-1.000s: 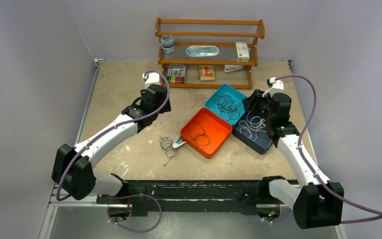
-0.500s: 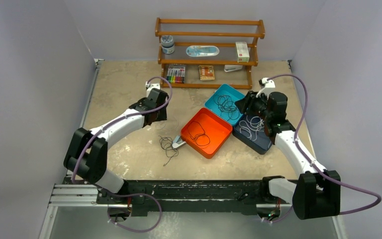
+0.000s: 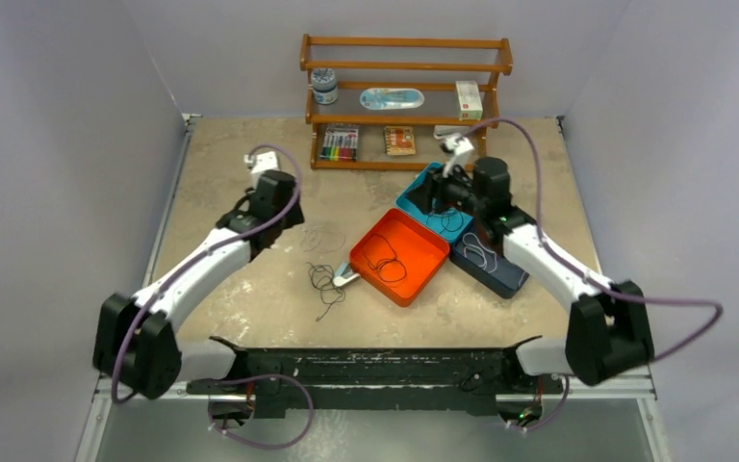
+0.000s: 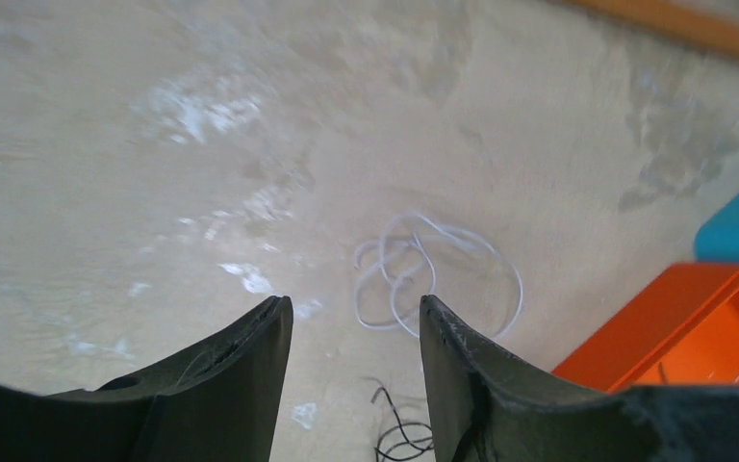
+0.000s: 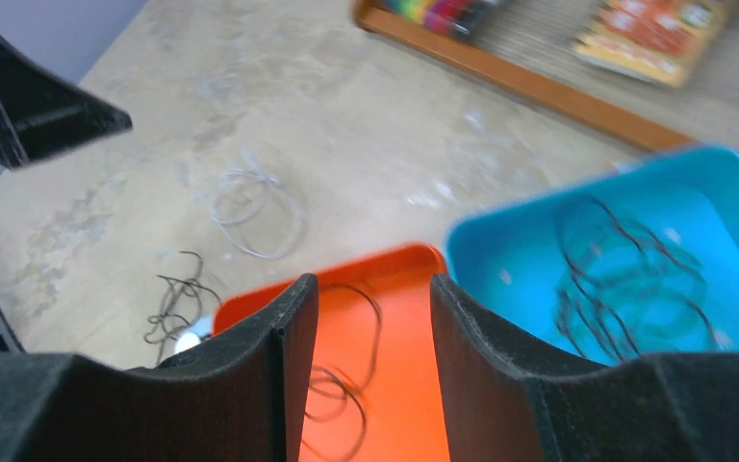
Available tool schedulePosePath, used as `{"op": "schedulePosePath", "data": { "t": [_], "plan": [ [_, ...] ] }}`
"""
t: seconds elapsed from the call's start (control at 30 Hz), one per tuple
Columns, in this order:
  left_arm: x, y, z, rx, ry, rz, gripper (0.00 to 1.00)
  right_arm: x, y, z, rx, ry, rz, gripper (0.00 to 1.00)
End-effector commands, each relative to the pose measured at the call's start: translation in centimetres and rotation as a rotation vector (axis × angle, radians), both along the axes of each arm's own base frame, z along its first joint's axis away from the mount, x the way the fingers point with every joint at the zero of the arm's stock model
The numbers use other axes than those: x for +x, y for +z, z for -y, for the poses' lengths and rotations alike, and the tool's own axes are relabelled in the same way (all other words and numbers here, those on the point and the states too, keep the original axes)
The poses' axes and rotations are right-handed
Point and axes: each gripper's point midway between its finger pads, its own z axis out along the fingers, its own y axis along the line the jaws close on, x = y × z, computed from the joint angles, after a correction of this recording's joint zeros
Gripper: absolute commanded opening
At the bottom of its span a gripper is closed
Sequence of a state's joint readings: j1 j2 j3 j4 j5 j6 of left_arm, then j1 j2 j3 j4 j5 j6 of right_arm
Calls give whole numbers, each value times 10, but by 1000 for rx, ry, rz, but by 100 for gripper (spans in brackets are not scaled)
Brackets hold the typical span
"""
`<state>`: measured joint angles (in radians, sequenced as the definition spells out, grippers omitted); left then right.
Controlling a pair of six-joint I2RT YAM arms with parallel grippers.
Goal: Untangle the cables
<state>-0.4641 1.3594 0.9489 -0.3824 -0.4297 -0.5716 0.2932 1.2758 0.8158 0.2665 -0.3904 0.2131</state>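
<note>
1. My left gripper (image 4: 351, 310) hangs low over the bare table (image 4: 106, 144), fingers parted with nothing between them. It is moving left, away from the white cable loop (image 4: 423, 274), which lies flat just off at its 4 o'clock.
2. The black cable tangle (image 3: 325, 282) sits on the table at roughly 8 o'clock from the orange tray (image 3: 423, 248). It lies near the white loop but apart from it, so I judge each can be lifted without dragging the other.
3. My right gripper (image 5: 373, 284) hovers where the orange tray meets the teal tray (image 5: 520, 260), jaws likewise apart and empty. I judge it is high enough to clear both rims.
4. The trays seem to serve as sorting bins:
   - the orange tray holds a single black cable (image 3: 385, 260);
   - the teal tray, at 1 o'clock from it, holds black coils (image 3: 440, 204);
   - the dark blue tray (image 3: 505, 287), at 3 o'clock, holds white cables (image 3: 476, 256).
</note>
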Motion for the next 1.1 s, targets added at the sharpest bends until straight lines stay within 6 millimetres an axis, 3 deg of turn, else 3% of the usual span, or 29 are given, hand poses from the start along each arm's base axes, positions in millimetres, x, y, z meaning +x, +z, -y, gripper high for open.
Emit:
{"op": "schedulePosePath", "data": {
  "t": [0.0,0.1,0.23,0.33,0.4,0.57,0.73,1.07],
  "plan": [
    [1,58,-45,-116,172,190,51,18,40,-72,-24,200,131,50],
    [-13,78,-68,-102,229,242,51,24,20,-125,-84,307,93,50],
    [-30,95,-89,-45,280,282,51,37,-13,-178,-141,391,25,49],
    [-37,99,-93,-37,281,295,51,43,-41,-206,-205,431,-33,48],
    [-40,99,-94,-42,284,301,51,48,-71,-219,-269,435,-84,47],
    [-43,95,-92,-63,279,302,51,55,-111,-223,-350,386,-155,45],
    [-42,91,-89,-68,258,293,51,52,-131,-220,-363,376,-192,44],
    [-38,91,-83,-78,236,293,51,49,-142,-224,-360,394,-208,39]
  ]
}}
